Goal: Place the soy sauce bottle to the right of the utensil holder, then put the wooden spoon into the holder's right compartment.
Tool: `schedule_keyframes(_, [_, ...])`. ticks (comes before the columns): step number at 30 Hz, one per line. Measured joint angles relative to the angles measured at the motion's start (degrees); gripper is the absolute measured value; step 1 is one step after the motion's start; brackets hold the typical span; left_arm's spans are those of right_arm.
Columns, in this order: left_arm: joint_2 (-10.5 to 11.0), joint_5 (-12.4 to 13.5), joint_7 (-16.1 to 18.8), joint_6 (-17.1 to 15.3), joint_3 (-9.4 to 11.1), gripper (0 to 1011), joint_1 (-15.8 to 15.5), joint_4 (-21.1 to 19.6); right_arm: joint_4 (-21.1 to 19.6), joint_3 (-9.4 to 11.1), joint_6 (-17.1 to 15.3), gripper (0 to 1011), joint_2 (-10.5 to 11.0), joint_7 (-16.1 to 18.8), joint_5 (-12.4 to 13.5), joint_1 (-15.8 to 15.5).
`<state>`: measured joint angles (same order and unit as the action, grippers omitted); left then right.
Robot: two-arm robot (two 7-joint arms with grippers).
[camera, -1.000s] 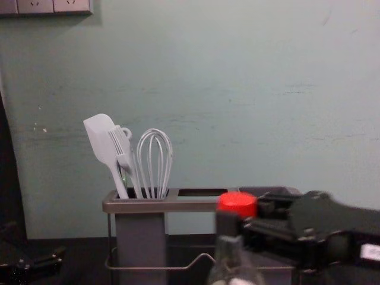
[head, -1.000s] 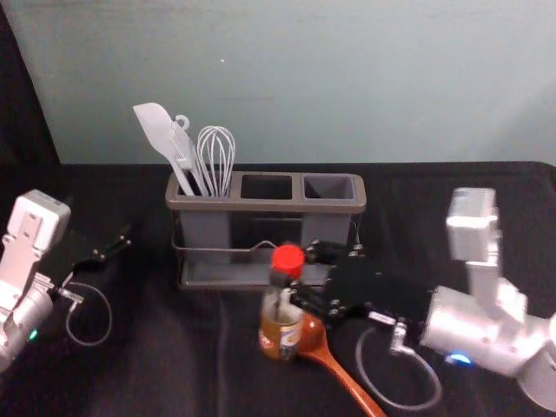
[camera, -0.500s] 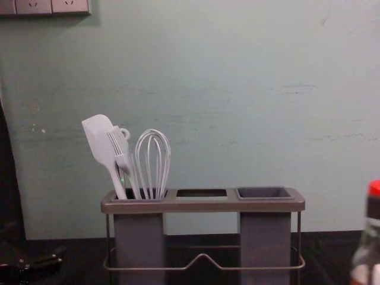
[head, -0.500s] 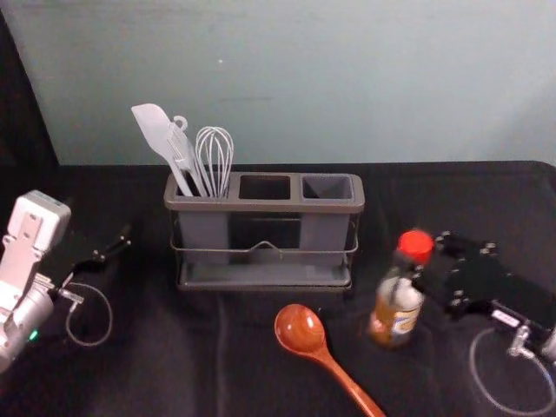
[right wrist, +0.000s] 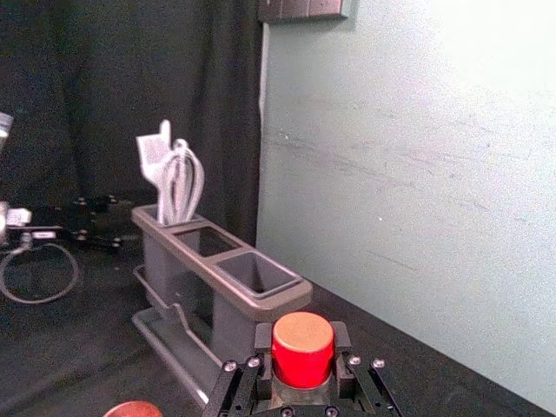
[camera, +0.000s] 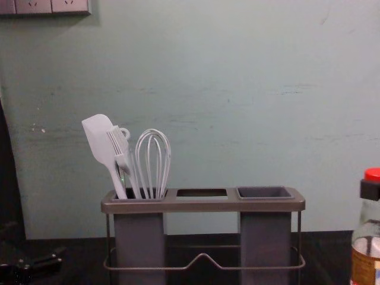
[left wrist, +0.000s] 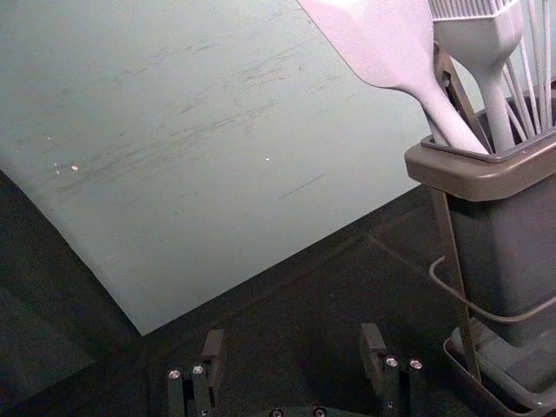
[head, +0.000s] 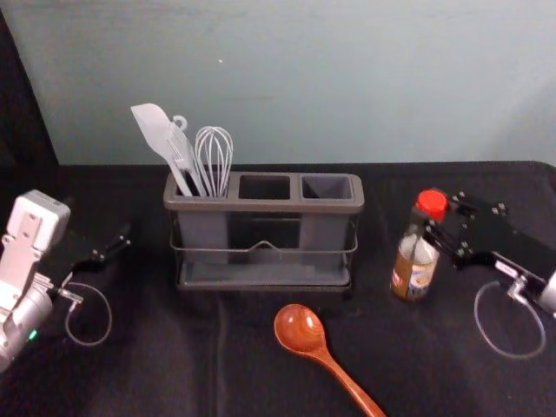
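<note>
I have the right claw (right wrist: 303, 349) out to the right of the utensil holder (head: 264, 206), its fingers closed on the soy sauce bottle (head: 415, 263) at the neck, just under the red cap (head: 432, 203). The bottle is to the right of the holder and somewhat nearer me, leaning slightly in the head view. I can't tell whether its base touches the tabletop (head: 165, 347).

It looks like stiff, smooth glass or clear plastic, with dark liquid low down, so I expect the weight to hang beneath my grip. Pinched this high it could swing or slip round; I'd lower gently, get it upright and let the base seat flat before I spread the fingers. I judge the first half nearly done: this spot already suits the order.

The wooden spoon (head: 300, 329) lies in front of the holder, bowl nearest it, handle running back towards me and rightward. It should be light, rigid and hard to damage, though its glossy, rounded handle may roll in the pinch. I'd take the handle, leaving the tail end free to go down into the right compartment (head: 327, 187).

My left claw (left wrist: 293, 346) is parked left of the holder, fingers spread with nothing between them.
</note>
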<state>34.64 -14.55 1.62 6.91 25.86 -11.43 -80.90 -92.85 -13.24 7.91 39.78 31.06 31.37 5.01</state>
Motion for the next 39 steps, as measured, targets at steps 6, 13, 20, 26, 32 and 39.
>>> schedule_keyframes(6, [0.0, 0.0, 0.0, 0.0, 0.0, 1011, 0.0, 0.0, 5.51, -1.92, -1.39, 392, -3.24, 0.6, -2.22, 5.89])
schedule_keyframes(13, [0.0, 0.0, 0.0, 0.0, 0.0, 1011, 0.0, 0.0, 11.61, -3.38, -1.74, 392, -6.8, 1.18, -3.78, 11.24])
schedule_keyframes(20, [0.0, 0.0, 0.0, 0.0, 0.0, 1012, 0.0, 0.0, 15.11, -3.97, -1.03, 392, -9.28, 2.35, -3.6, 13.72])
schedule_keyframes(26, [0.0, 0.0, 0.0, 0.0, 0.0, 1011, 0.0, 0.0, 17.1, -4.55, -0.7, 392, -10.64, 2.82, -3.5, 15.07])
schedule_keyframes(32, [0.0, 0.0, 0.0, 0.0, 0.0, 1011, 0.0, 0.0, 18.17, -4.88, -0.69, 393, -11.21, 2.87, -3.72, 15.69])
schedule_keyframes(39, [0.0, 0.0, 0.0, 0.0, 0.0, 1011, 0.0, 0.0, 19.17, -4.89, -0.44, 392, -11.56, 3.29, -3.54, 15.79])
